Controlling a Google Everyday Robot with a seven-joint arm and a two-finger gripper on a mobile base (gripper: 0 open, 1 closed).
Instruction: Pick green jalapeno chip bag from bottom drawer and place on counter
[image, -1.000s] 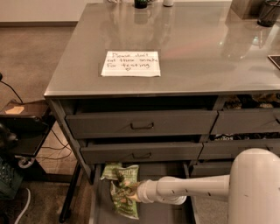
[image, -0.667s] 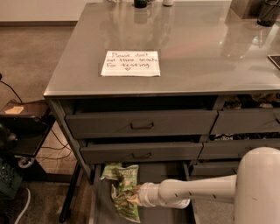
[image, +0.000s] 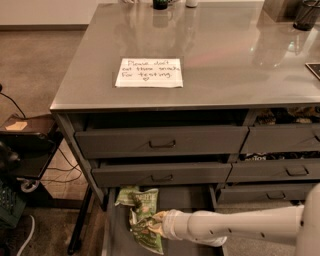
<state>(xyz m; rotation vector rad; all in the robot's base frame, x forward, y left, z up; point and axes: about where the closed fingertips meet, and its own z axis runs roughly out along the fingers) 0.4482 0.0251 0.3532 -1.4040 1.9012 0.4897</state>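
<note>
Your gripper (image: 157, 226) in the bottom drawer (image: 113, 239) meets the green jalapeno chip bag (image: 144, 232) on its left; you cannot tell its grip.

Warm, rather dim indoor light falls from above. The counter (image: 225, 65) is glossy and carries pale reflections of the things standing at the upper edge of the frame. Under its rim a dark shadow lies over the upper drawers (image: 160, 142). The bottom drawer (image: 112, 235), lower centre, is dim. There the gripper (image: 152, 226) sits at the bag (image: 144, 200), and the white arm (image: 240, 226) looks brightest.
</note>
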